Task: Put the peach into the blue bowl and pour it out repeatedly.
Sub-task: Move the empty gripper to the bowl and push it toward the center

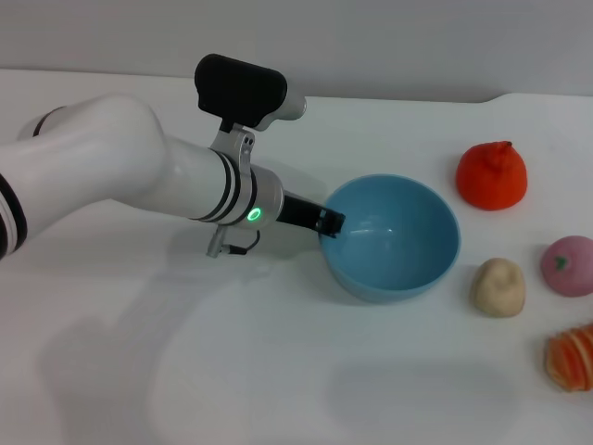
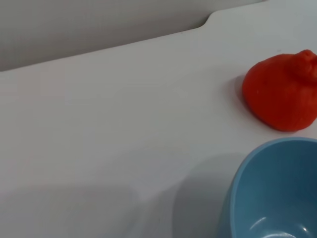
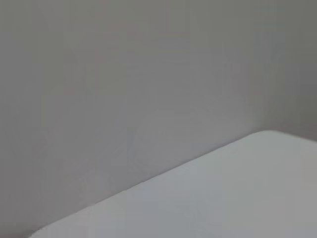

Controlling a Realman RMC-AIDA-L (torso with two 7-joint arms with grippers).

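You're working on a white table [image 1: 278, 371] against a grey wall, with the blue bowl [image 1: 394, 239] upright near the middle and empty; the peach [image 1: 568, 265] lies on the table well right of the bowl, past a beige lump [image 1: 498, 286], with an orange-red fruit [image 1: 492, 175] behind the bowl's right side. Your left gripper [image 1: 328, 223] reaches in low from the bowl's left and meets its near-left rim, still closing on it. A striped orange item [image 1: 572, 357] is cut off at the frame edge, and your right arm is out of sight.

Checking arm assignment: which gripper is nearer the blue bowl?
Left. The left gripper is at the blue bowl rim's left side; the right gripper is out of view.
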